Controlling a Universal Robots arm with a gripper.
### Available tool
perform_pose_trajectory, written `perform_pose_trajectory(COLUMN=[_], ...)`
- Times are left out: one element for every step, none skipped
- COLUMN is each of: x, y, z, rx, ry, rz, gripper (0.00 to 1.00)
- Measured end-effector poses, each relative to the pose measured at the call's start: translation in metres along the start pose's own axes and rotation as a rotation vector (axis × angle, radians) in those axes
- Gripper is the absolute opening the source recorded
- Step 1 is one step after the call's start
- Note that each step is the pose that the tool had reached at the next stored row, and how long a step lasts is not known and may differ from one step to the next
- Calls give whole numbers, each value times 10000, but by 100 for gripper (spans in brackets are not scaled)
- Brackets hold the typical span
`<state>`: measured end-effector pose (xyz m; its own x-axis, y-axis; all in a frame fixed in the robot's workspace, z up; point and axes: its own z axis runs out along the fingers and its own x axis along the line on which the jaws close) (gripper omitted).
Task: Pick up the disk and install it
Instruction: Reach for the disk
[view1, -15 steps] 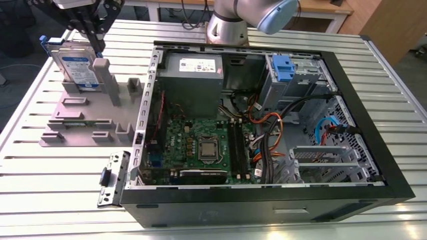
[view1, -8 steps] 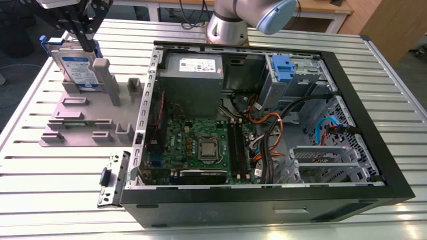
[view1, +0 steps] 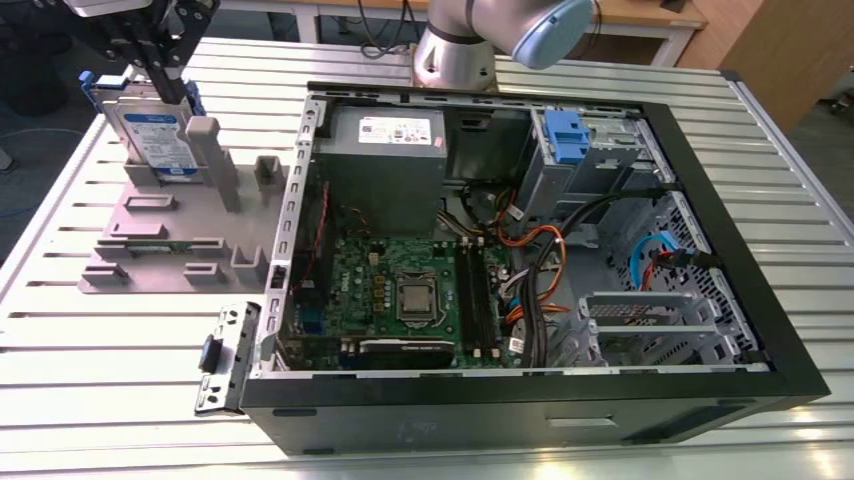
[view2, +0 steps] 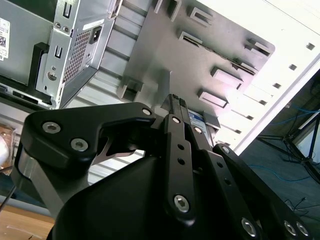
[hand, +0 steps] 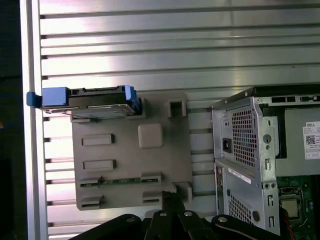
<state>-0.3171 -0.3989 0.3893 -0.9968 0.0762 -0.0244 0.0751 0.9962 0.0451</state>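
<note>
The gripper (view1: 168, 92), closed up narrow and holding nothing, is hovering near the disk (view1: 151, 135) standing upright in the grey fixture (view1: 147, 215) beside the computer case (view1: 534, 395), so the pick-up step is probably calling for wider jaws first

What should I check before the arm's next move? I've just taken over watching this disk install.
1. Disk standing upright in the grey fixture: ok.
2. Disk in grasp: not ok. The gripper hangs by its top edge in the exterior view, holding nothing.
3. Fingers spread for a grasp: not ok. They meet at the tips in the second wrist view.
4. Gripper lined up over the disk: not ok.
5. Computer case open: ok, its inside is exposed.
6. Free bay for the disk: cannot tell. A blue latch sits on the drive cage.
</note>
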Motion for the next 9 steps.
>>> perform_pose_trajectory(x=[1, 3, 5, 74, 136, 137, 138, 139, 140], y=[0, 0, 0, -6, -11, -11, -11, -11, -11], z=[0, 0, 0, 1, 2, 2, 2, 2, 2], rx=[-1, 0, 0, -1, -1, -1, 0, -1, -1], ry=[0, 0, 0, 0, 0, 0, 0, 0, 0], rz=[0, 0, 0, 0, 0, 0, 0, 0, -1], gripper=[10, 10, 10, 10, 10, 10, 10, 10, 10])
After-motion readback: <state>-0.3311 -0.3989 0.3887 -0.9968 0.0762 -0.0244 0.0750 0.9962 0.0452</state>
